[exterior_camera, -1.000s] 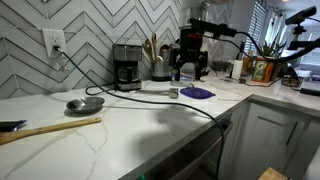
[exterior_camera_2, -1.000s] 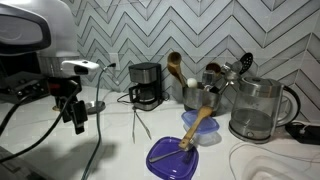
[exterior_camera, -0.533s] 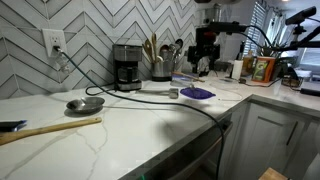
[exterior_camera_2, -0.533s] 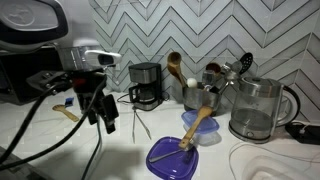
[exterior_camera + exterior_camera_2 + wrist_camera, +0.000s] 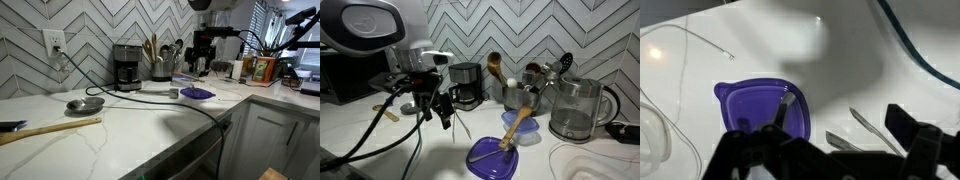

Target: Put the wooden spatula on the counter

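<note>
The wooden spatula [image 5: 517,128] lies tilted with its lower end on a purple plate [image 5: 492,156] and its upper end toward a metal utensil pot [image 5: 523,95]. In the wrist view, a metal utensil's handle shows on the plate [image 5: 750,105]. My gripper [image 5: 440,106] is open and empty. It hangs above the white marble counter [image 5: 375,150], to the side of the plate and apart from the spatula. In an exterior view the gripper [image 5: 203,62] hovers above the plate [image 5: 197,93]. In the wrist view its dark fingers [image 5: 906,128] frame the bottom edge.
Metal tongs [image 5: 460,126] lie on the counter near the gripper and show in the wrist view [image 5: 875,128]. A coffee maker [image 5: 126,66], a glass kettle [image 5: 578,110], a round metal dish [image 5: 85,103] and a long pale stick [image 5: 50,128] stand around. A black cable [image 5: 190,105] crosses the counter.
The arm has swung across the counter toward the purple plate and spatula. The gripper stays open and empty. The spatula has not moved.
</note>
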### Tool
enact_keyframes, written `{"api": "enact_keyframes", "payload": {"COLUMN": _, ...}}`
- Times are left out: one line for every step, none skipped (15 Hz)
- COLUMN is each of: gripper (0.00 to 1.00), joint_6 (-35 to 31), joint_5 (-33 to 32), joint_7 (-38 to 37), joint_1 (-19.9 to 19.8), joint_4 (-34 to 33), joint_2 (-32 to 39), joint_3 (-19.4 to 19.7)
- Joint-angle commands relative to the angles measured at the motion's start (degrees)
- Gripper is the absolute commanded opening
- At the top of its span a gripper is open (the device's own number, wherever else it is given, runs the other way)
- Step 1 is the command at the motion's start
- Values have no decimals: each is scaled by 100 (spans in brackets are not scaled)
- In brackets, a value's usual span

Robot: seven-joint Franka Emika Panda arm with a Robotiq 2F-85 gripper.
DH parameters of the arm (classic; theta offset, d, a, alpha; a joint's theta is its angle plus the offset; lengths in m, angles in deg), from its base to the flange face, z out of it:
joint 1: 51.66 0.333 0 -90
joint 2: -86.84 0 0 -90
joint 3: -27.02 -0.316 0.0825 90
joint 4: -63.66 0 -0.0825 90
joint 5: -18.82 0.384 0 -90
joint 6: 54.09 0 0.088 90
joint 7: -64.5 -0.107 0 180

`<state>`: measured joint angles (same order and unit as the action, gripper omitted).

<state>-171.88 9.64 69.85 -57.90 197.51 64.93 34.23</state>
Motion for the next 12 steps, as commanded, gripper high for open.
{"api": "enact_keyframes", "payload": {"gripper": 100, "joint_6": 14, "joint_5": 9, "joint_7": 7, "joint_1": -17, "joint_4": -13, "joint_2": 2, "joint_3": -17}}
{"api": "enact_keyframes", "payload": {"gripper": 100, "joint_6": 69, "joint_5": 114, "joint_7": 166, "joint_1": 33, "joint_4": -34, "joint_2": 46, "joint_3": 27}}
{"api": "enact_keyframes", "payload": {"gripper": 100, "joint_6": 57, "joint_5": 148, "joint_7": 195, "joint_1": 9, "joint_4": -113, "joint_2": 167, "joint_3": 78}}
{"api": "enact_keyframes", "payload": {"gripper": 100, "joint_6": -41, "joint_5": 129, "joint_7": 235, "joint_1": -20, "joint_4": -146, "joint_2": 238, "joint_3": 118}}
{"api": "enact_keyframes", "payload": {"gripper": 100, "joint_6": -19, "joint_5": 231, "joint_7": 413, "joint_1": -20, "joint_4": -234, "joint_2": 339, "joint_3": 227}}
{"api": "enact_keyframes", "payload": {"gripper": 100, "joint_6": -19, "joint_5": 233, "joint_7": 474, "joint_1": -58, "joint_4": -305, "joint_2": 424, "joint_3": 292}}
{"api": "enact_keyframes", "payload": {"gripper": 100, "joint_6": 34, "joint_5": 311, "joint_7": 654, "joint_1": -71, "joint_4": -405, "joint_2": 527, "joint_3": 403}}
{"api": "enact_keyframes", "payload": {"gripper": 100, "joint_6": 11, "joint_5": 263, "joint_7": 731, "joint_1": -127, "joint_4": -497, "joint_2": 634, "joint_3": 475}}
{"api": "enact_keyframes", "payload": {"gripper": 100, "joint_6": 34, "joint_5": 287, "joint_7": 853, "joint_1": -162, "joint_4": -591, "joint_2": 742, "joint_3": 561}}
{"api": "enact_keyframes", "payload": {"gripper": 100, "joint_6": 53, "joint_5": 295, "joint_7": 1018, "joint_1": -201, "joint_4": -699, "joint_2": 865, "joint_3": 649}}
{"api": "enact_keyframes", "payload": {"gripper": 100, "joint_6": 38, "joint_5": 282, "joint_7": 1200, "joint_1": -238, "joint_4": -804, "joint_2": 1007, "joint_3": 728}}
{"api": "enact_keyframes", "payload": {"gripper": 100, "joint_6": 2, "joint_5": 277, "joint_7": 1333, "joint_1": -269, "joint_4": -887, "joint_2": 1127, "joint_3": 784}}
